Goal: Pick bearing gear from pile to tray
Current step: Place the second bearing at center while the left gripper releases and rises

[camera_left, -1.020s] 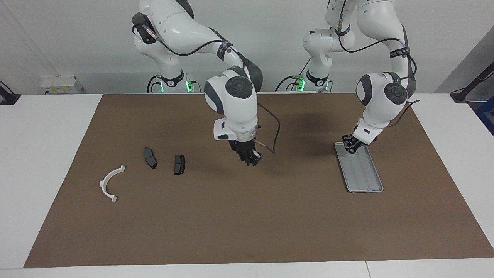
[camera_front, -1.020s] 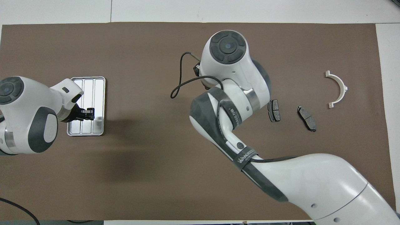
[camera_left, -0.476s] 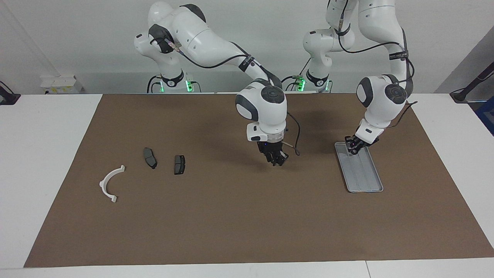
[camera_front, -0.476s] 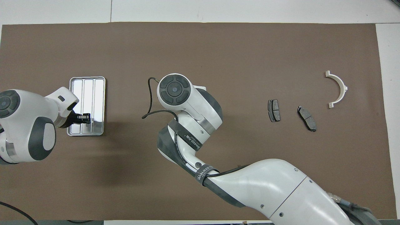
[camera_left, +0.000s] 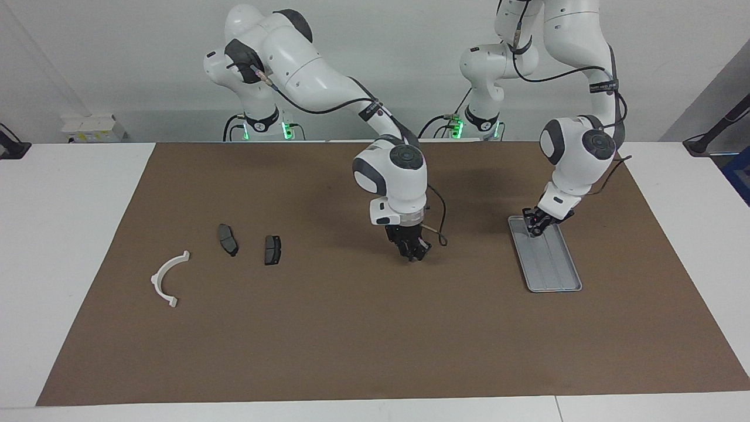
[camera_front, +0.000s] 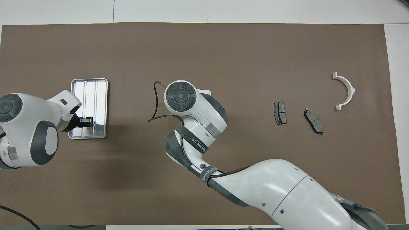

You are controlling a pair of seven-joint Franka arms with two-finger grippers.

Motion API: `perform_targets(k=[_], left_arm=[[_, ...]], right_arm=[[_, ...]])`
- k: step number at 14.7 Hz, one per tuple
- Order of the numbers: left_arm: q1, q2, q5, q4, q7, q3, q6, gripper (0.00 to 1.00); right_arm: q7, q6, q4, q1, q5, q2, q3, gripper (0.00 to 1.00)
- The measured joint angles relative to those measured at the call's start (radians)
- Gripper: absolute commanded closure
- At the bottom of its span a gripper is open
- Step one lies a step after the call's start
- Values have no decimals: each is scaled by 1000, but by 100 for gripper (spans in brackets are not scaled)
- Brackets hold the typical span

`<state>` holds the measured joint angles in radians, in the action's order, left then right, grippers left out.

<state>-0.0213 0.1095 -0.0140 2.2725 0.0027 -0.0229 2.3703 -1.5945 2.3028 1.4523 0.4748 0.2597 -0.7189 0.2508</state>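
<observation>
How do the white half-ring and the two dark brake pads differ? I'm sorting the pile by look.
The white half-ring is a pale, open curved arc; the brake pads are dark grey, solid, blocky pieces. The half-ring is the larger and lies nearest the right arm's end of the table; the brake pads lie beside it, toward the middle of the brown mat. All three lie flat on the mat, apart and ungripped.

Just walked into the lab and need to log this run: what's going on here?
Two arms are sorting small parts into a tray. The right gripper is low over the bare brown mat mid-table, between the tray and the loose parts. The left gripper is at the tray's end nearest the robots. Two dark brake pads and a white half-ring lie on the mat toward the right arm's end.
</observation>
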Motion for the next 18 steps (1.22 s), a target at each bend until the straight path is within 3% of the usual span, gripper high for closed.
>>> perform_targets(k=[2,3,4,5,8,10,12,15,18], left_arm=[[0,15,0,2,0,-1,17,100],[0,19,0,2,0,-1,22,100],[0,19,0,2,0,-1,22,40],[0,19,0,2,0,-1,22,0],[1,21,0,-7,0,-5,-2,0],[1,19,0,-78,0,-6,-136,0],[11,11,2,-218,-32,-14,-313,0],[142,-3,5,-361,-282,-25,-408,0],[345,2,12,-401,-583,-35,-389,0]], right_arm=[[0,2,1,-2,0,1,0,100],[0,2,1,-3,0,1,0,68],[0,2,1,-4,0,2,0,23],[0,2,1,-6,0,2,0,0],[0,2,-2,-16,0,6,0,0],[0,-11,-12,-29,0,10,-2,0],[5,-73,-53,-62,0,17,-3,0],[144,-146,-108,-144,-6,60,1,0],[424,-238,-119,-235,-51,134,1,0]])
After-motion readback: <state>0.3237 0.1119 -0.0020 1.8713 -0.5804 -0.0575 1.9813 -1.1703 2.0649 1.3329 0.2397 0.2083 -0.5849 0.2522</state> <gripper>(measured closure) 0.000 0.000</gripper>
